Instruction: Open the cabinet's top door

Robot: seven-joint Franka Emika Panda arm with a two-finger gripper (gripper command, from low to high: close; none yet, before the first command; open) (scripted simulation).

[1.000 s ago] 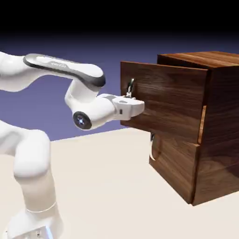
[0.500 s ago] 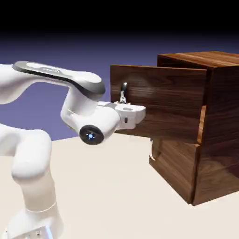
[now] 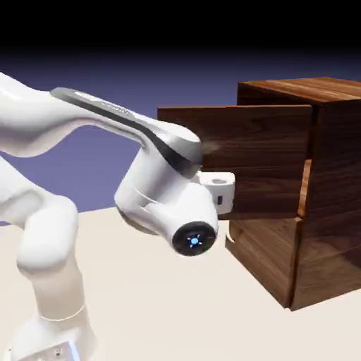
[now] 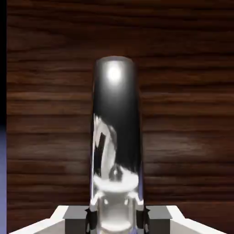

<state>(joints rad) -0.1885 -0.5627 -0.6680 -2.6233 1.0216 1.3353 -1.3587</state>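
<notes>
The dark wood-grain cabinet [image 3: 333, 190] stands at the exterior view's right. Its top door [image 3: 243, 144] is swung out toward the left, well away from the cabinet body. In the hand view the door's wood [image 4: 183, 114] fills the picture, and the curved silver handle [image 4: 116, 128] runs up the middle. My gripper [image 4: 116, 220] is shut on that handle, with a grey fingertip [image 4: 90, 218] pressed against each side. In the exterior view only the white hand [image 3: 220, 187] shows at the door's face. The forearm hides the handle and fingers there.
The lower panel [image 3: 266, 255] sits shut beneath the open door. My white forearm and wrist [image 3: 176, 211] hang low in front of the door, above the beige table [image 3: 176, 310]. The arm's base link [image 3: 49, 282] rises at the left.
The top door has swung further open toward the exterior view's left. My wrist and forearm rolled down and to the right, now covering the handle that showed before. The grip stayed shut.
</notes>
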